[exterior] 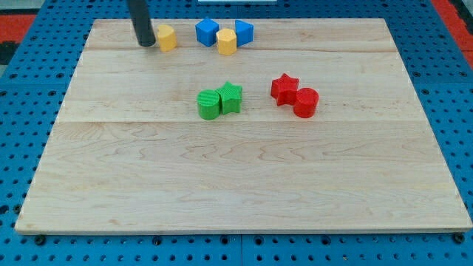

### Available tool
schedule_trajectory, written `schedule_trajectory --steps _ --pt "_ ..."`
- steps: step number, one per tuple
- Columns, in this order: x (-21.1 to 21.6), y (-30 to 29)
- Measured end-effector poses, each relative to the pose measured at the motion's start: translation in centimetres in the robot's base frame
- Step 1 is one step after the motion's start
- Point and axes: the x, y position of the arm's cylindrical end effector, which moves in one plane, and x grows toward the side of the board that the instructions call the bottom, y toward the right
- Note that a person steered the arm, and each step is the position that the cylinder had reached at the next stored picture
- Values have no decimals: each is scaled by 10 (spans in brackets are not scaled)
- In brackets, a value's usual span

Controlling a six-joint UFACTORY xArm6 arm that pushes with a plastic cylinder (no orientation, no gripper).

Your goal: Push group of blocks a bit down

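Note:
My tip (146, 44) rests on the board near the view's top left, just left of a yellow block (168, 37), close to it or touching. Right of that, along the top edge, sit a blue block (207, 32), a yellow block (227, 42) and another blue block (244, 32), all bunched together. Near the middle, a green cylinder (209, 105) touches a green star (230, 97). To their right, a red star (284, 88) touches a red cylinder (305, 102).
The wooden board (236, 185) lies on a blue pegboard table (458, 111). The rod rises out of the view's top edge.

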Motion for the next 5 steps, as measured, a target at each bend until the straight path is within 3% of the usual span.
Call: schedule_trajectory --steps 2,3,5 --pt "-15 20" --pt "-3 88" --pt "47 85"
